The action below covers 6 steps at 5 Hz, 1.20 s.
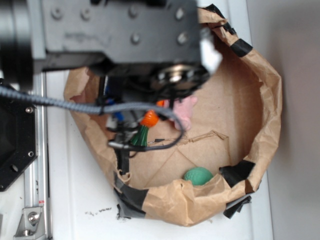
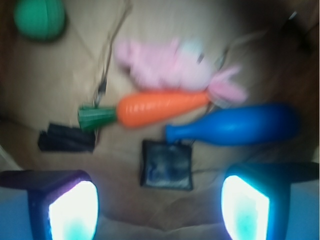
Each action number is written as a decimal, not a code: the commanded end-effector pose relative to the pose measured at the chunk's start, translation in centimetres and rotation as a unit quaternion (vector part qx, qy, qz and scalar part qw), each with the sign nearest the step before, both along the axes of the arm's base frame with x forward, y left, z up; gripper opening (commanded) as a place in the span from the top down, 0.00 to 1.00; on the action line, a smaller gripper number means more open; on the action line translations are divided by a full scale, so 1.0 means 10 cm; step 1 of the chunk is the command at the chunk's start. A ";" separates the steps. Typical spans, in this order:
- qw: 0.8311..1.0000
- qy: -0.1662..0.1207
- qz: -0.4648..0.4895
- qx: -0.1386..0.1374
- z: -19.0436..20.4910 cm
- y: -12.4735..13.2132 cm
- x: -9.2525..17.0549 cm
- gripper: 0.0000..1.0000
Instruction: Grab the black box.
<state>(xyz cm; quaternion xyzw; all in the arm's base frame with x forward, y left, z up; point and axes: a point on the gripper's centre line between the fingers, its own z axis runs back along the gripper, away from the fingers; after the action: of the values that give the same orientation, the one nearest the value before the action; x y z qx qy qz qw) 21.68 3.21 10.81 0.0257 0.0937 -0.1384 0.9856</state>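
Wrist view: end effector (image 2: 159,207) hovering spread over small glossy black square box (image 2: 167,164).
Fingers are straddling it, likely lining up the descent.

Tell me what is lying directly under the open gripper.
Under the open gripper, the black box lies flat on the brown paper, with a blue pin just beyond. The paper beneath the box is covered.

Wrist view is soft and motion-blurred, dim toward the corners; the two fingers (image 2: 72,210) glow overexposed white-cyan. Exterior view is evenly bright, the close arm (image 1: 115,30) out of focus, the table (image 1: 75,200) washed pale
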 end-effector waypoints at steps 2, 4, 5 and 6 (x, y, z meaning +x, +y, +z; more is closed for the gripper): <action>0.999 0.014 0.045 -0.012 -0.62 0.25 -0.05 0.00; 0.998 0.040 0.056 0.001 -0.74 0.33 -0.24 0.00; 0.998 0.046 0.051 0.015 -0.84 0.35 -0.34 0.00; 0.999 0.024 0.044 0.007 -0.87 0.34 -0.34 0.00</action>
<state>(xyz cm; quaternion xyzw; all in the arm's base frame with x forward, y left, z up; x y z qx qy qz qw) 18.94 6.00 2.14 0.0230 0.1258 -0.1040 0.9863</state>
